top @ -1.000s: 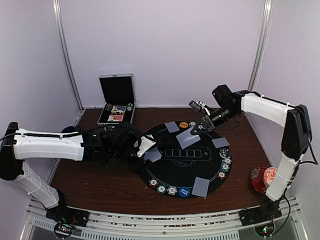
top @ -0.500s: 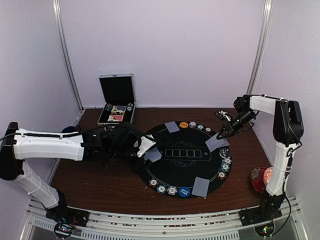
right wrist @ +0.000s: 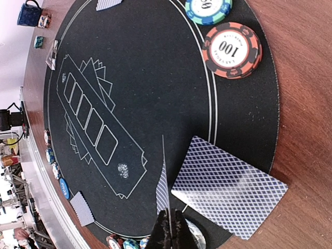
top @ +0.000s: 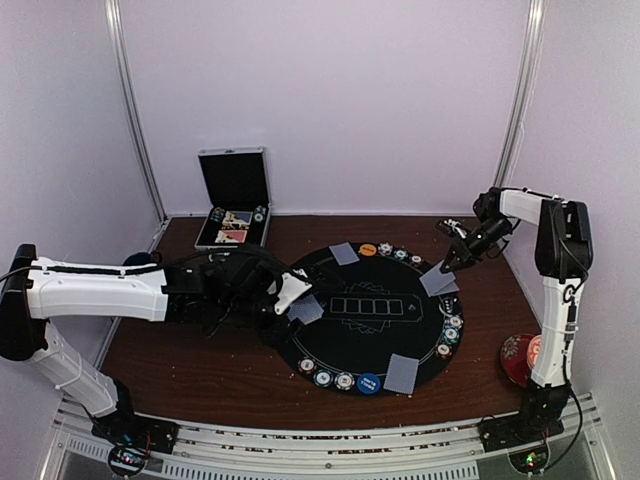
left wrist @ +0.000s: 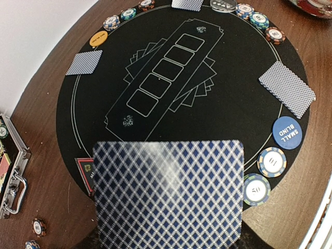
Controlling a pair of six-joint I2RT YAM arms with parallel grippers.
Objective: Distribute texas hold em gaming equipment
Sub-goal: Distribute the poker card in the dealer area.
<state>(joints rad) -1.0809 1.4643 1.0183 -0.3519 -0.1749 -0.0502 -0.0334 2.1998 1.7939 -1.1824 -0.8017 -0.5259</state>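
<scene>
The round black poker mat [top: 370, 335] carries chips, button discs and blue-backed playing cards. My left gripper [top: 292, 296] hovers over the mat's left edge, shut on a stack of playing cards [left wrist: 168, 194] that fills the bottom of the left wrist view and hides the jaws. At the mat's right edge my right gripper [right wrist: 169, 220] is shut on one card [right wrist: 165, 187], seen edge-on. That card hangs just left of a card lying on the mat [right wrist: 228, 187]. An orange 100 chip [right wrist: 232, 50] and a green chip [right wrist: 208, 8] lie further along that rim.
Single cards lie at the mat's top [top: 343, 253] and bottom right [top: 401, 373]. A blue small-blind disc [left wrist: 286, 132] and chips [left wrist: 272, 162] line the near rim, and an orange disc [left wrist: 98, 38] the far rim. The open metal case [top: 233, 225] stands back left, a red dish [top: 525, 358] front right.
My right gripper has swung right with its card, from over the mat's upper middle to the mat's right edge beside the card lying there. The left arm has not moved.
</scene>
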